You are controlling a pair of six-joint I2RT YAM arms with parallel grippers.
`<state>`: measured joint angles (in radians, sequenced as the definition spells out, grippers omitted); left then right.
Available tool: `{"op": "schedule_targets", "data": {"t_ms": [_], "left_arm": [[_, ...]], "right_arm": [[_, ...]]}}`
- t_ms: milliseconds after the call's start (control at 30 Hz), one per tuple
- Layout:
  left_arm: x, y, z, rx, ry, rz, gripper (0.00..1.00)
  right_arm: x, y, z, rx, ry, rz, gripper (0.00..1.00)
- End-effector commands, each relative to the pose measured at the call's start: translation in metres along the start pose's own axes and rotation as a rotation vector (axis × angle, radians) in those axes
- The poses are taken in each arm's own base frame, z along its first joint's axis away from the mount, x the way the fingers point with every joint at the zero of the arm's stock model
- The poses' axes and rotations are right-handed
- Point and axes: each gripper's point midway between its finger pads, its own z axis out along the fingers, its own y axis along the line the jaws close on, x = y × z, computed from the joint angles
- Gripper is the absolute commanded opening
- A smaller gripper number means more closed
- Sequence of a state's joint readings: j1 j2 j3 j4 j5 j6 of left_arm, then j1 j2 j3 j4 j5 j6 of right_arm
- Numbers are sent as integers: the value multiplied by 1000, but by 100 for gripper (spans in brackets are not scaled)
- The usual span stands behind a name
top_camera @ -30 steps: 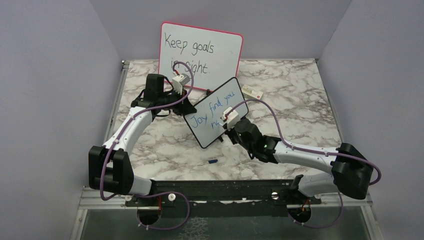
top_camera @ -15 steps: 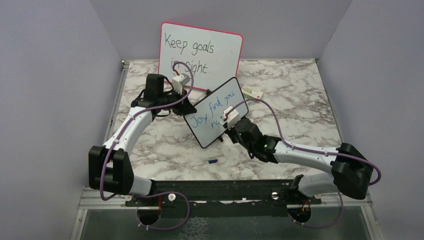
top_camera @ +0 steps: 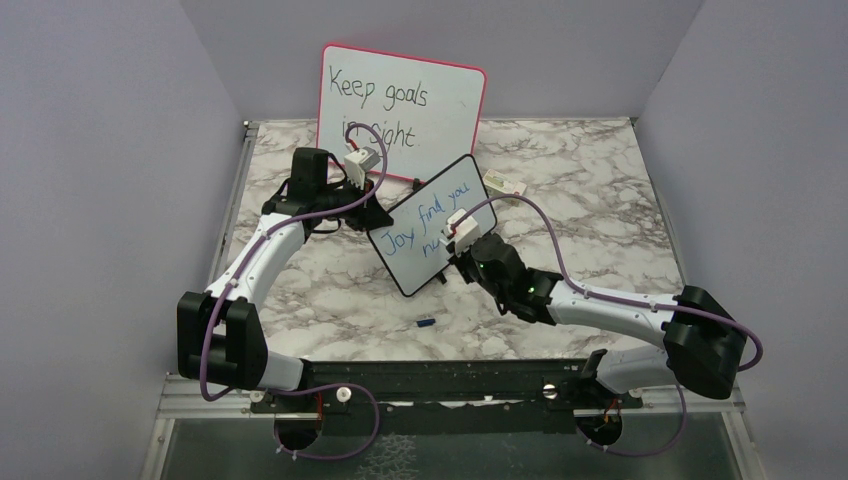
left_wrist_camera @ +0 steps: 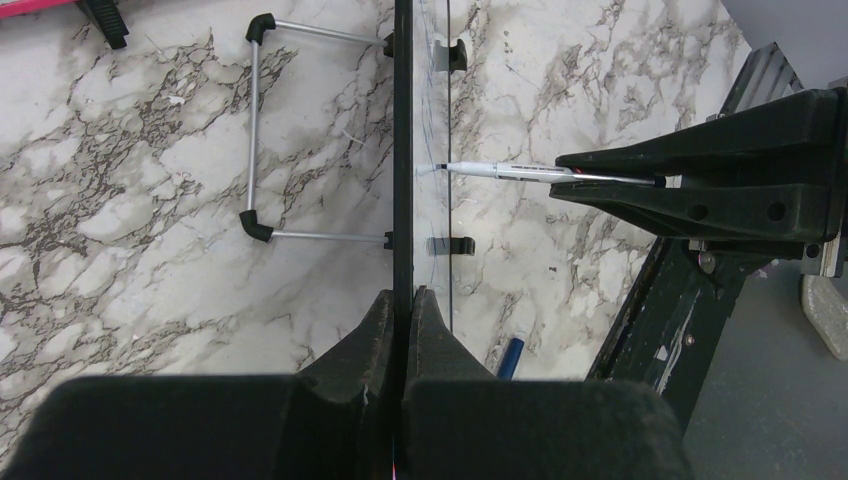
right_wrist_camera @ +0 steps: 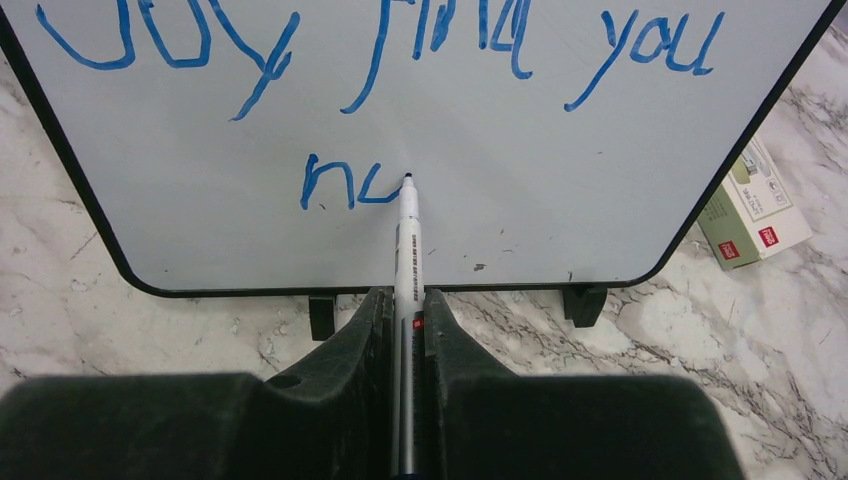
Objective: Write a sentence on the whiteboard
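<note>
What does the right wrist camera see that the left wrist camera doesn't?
Only the right wrist view shows the blue words face-on, and a small box. Only the left wrist view shows the wire stand, a small blue thing, and the left pincer clamping the whiteboard. Both show that board and the marker, tip against it.

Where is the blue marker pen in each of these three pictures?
Top external: too small to see, at the right gripper against the whiteboard.
Left wrist: marker centre right, lying horizontal, tip at the board.
Right wrist: marker at centre, pointing up.
Shared landmark: the black-framed whiteboard.
</note>
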<state>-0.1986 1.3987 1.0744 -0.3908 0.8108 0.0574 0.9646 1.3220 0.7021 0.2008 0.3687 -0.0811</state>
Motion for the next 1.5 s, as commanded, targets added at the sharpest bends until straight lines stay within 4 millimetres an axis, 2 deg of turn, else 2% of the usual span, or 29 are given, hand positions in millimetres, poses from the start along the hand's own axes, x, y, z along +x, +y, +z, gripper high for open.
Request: {"op": "schedule_targets", "data": {"t_ms": [0, 400, 900, 1067, 1300, 1467], "left_arm": [[15, 8, 0, -47, 51, 26, 0], [15, 8, 1, -44, 51, 24, 0], [15, 8, 1, -46, 52, 24, 0], [15, 8, 0, -49, 50, 26, 0], [15, 8, 0, -50, 50, 28, 0], [15, 8, 0, -49, 50, 28, 0]], "right_arm": [[-36, 3, 0, -38, -99, 22, 1], [-38, 10, -4, -85, -110, 18, 0], [-23, 19, -7, -141, -53, -4, 0], [-17, 4, -11, -66, -44, 5, 0], [-25, -17, -14, -1, -82, 34, 1], [-18, -20, -9, 6, -65, 37, 0]]}}
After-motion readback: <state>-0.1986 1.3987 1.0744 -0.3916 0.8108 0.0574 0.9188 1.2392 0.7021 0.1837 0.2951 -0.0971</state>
